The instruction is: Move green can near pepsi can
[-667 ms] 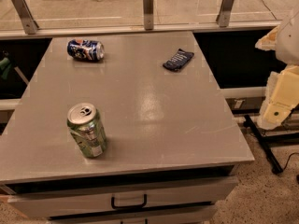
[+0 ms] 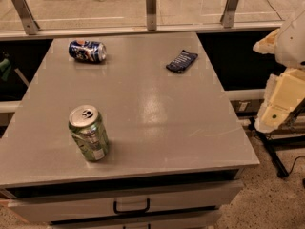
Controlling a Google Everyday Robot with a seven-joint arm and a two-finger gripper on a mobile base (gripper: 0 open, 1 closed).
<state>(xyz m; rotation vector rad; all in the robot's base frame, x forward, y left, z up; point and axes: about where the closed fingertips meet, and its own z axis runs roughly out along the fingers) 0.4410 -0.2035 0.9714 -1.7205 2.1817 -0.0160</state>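
The green can [image 2: 89, 133] stands upright on the grey table [image 2: 157, 104], near its front left. The pepsi can [image 2: 87, 50] lies on its side at the back left of the table, well behind the green can. My gripper [image 2: 280, 99] is the cream-coloured arm end at the right edge of the view. It is off the table, beyond its right side, far from both cans and holding nothing that I can see.
A flat dark blue packet [image 2: 181, 61] lies at the back right of the table. A metal railing with posts [image 2: 151, 7] runs behind the table. A drawer with a black handle [image 2: 131, 206] is below the front edge.
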